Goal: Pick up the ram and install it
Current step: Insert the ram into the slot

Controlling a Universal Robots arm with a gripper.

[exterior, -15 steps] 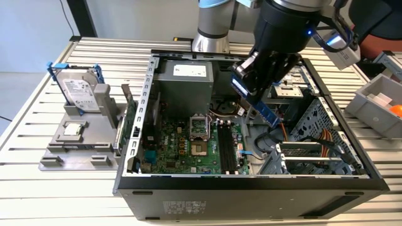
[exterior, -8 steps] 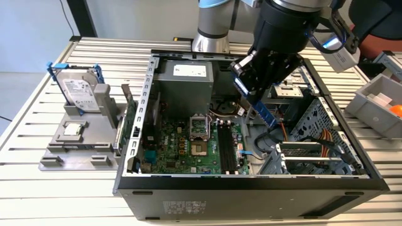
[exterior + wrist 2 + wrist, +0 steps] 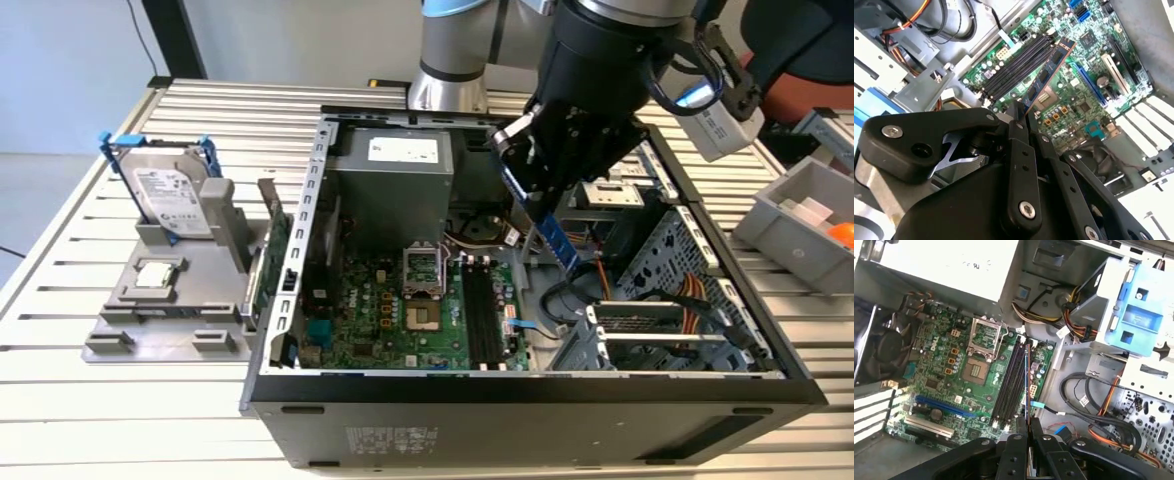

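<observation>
My gripper (image 3: 543, 212) hangs over the open computer case (image 3: 287, 300), shut on the ram (image 3: 559, 243), a thin blue-green stick that points down toward the motherboard (image 3: 387, 320). In the second wrist view the ram (image 3: 1046, 76) juts out from between the black fingers (image 3: 1018, 119) and sits tilted above the black memory slots (image 3: 1015, 64). The first wrist view shows the ram (image 3: 1027, 382) edge-on, in line with the slots (image 3: 1010, 380) and still above them, with the gripper (image 3: 1028, 424) clamped on its near end. The slots (image 3: 483, 312) lie below and to the exterior view's left of the stick.
A hard drive (image 3: 168, 196) in a blue-tabbed frame stands on a grey fixture (image 3: 160, 310) at the exterior view's left. A green expansion card (image 3: 274, 268) stands beside the case wall. Inside are the power supply (image 3: 400, 165), processor socket (image 3: 418, 268) and cables (image 3: 667, 300). A grey bin (image 3: 801, 215) sits far right.
</observation>
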